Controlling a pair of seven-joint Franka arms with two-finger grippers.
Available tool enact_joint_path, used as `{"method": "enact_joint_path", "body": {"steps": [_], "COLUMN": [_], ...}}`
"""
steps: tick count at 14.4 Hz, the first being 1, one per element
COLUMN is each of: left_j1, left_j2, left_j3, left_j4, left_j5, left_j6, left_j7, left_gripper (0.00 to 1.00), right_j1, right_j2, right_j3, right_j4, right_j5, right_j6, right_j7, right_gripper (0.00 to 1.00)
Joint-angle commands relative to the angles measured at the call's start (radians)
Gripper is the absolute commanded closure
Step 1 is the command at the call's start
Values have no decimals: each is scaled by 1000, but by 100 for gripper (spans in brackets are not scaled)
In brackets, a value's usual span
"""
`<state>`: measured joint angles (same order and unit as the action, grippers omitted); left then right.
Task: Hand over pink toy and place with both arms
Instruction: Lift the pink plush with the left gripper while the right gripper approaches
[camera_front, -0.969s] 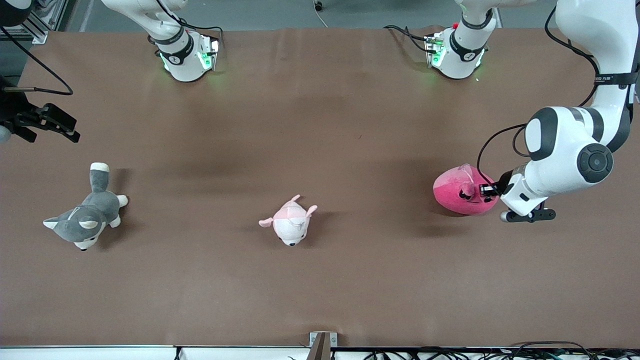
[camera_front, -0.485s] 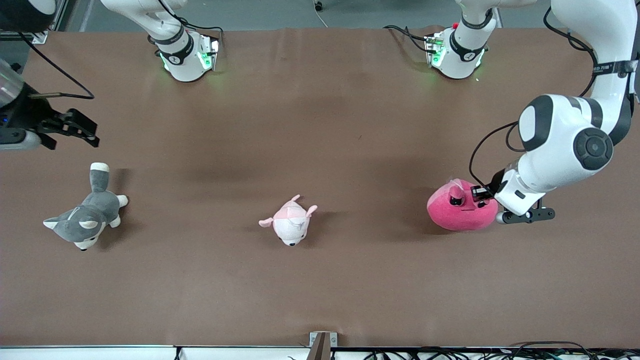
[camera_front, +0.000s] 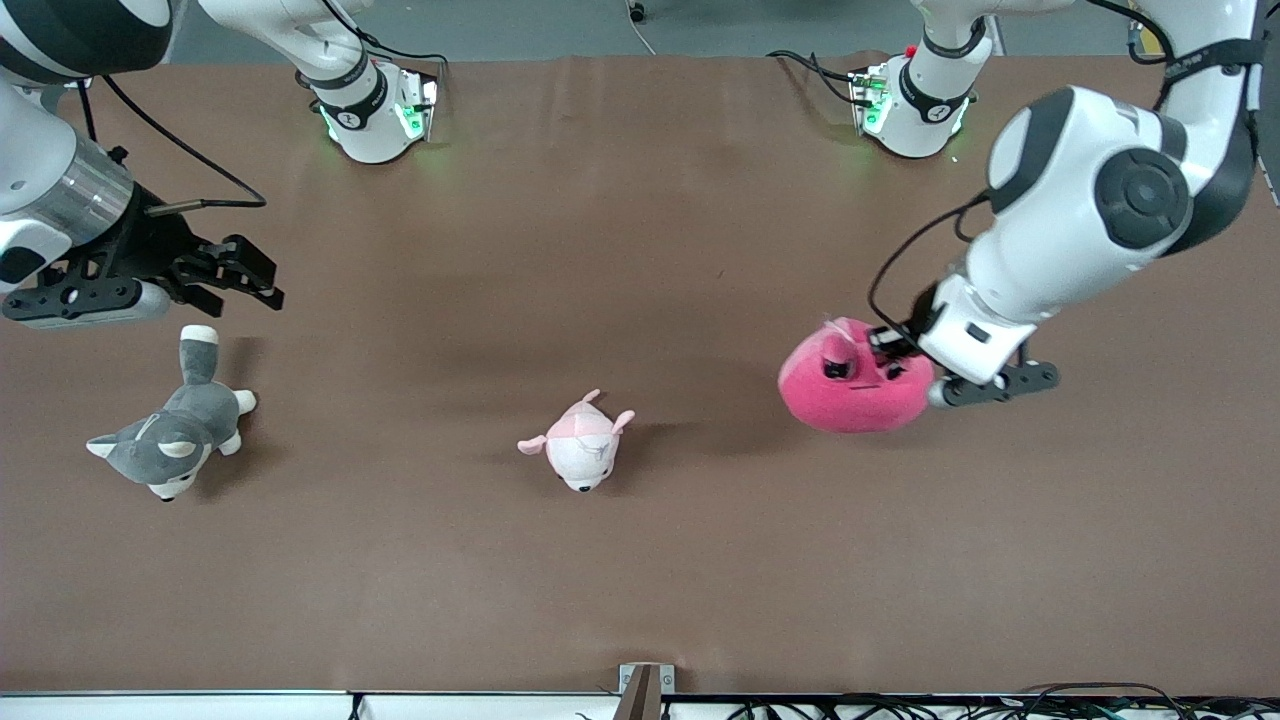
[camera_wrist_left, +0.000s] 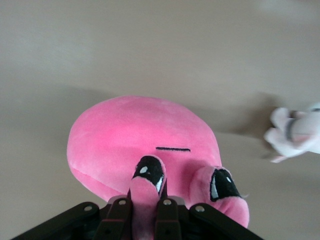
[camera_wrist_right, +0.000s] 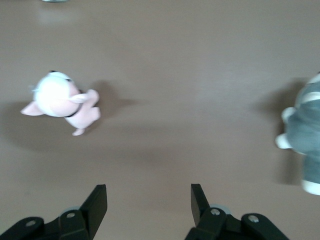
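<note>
The pink toy (camera_front: 850, 385), a round magenta plush with black markings, hangs above the table toward the left arm's end. My left gripper (camera_front: 885, 348) is shut on one of its small pink stalks; in the left wrist view the fingers (camera_wrist_left: 167, 215) pinch that stalk and the pink toy (camera_wrist_left: 130, 140) fills the middle. My right gripper (camera_front: 250, 275) is open and empty, in the air above the table just past the husky's tail toward the bases, at the right arm's end. In the right wrist view its gripper (camera_wrist_right: 147, 200) has both fingers wide apart over bare table.
A pale pink-and-white plush (camera_front: 580, 445) lies mid-table; it also shows in the right wrist view (camera_wrist_right: 60, 100) and the left wrist view (camera_wrist_left: 297, 132). A grey-and-white husky plush (camera_front: 170, 430) lies at the right arm's end, also in the right wrist view (camera_wrist_right: 305, 142).
My left gripper has lifted the pink toy and carried it toward the table's middle. My right gripper has come in from the table's end toward the middle, still open.
</note>
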<state>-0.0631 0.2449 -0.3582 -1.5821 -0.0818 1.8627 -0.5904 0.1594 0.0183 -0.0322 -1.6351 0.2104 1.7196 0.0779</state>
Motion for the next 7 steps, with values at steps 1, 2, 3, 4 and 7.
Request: {"method": "enact_joint_path", "body": {"steps": [1,2,3,4,7], "left_j1": [-55,-94,-140,-188,-305], "left_j2": [31,36,39,40,144], "left_j3": [-93,-93,-93,-91,-88], "left_j4": [92,111,122,125,247], "left_j5": [-1,2,7,25,43], "left_j6": [-30,-30,-28,-17,54], "left_j7": [-176,-224,-254,-287,-412], "left_gripper": [100,100,100,100,100], "right_j1": [-4,-12,-11,2,25], "right_j2": [14,15,17,17,18], "right_j3": [-8,-9,-9,-9,-8], "right_j4": [29,29,29,37,46], "right_j5": [207,316,369,385,382], "right_j6": [-8,-11,-8,-6,-8], "right_j7": [20,19,17,19,26], "right_gripper": [34,33,31,31,31]}}
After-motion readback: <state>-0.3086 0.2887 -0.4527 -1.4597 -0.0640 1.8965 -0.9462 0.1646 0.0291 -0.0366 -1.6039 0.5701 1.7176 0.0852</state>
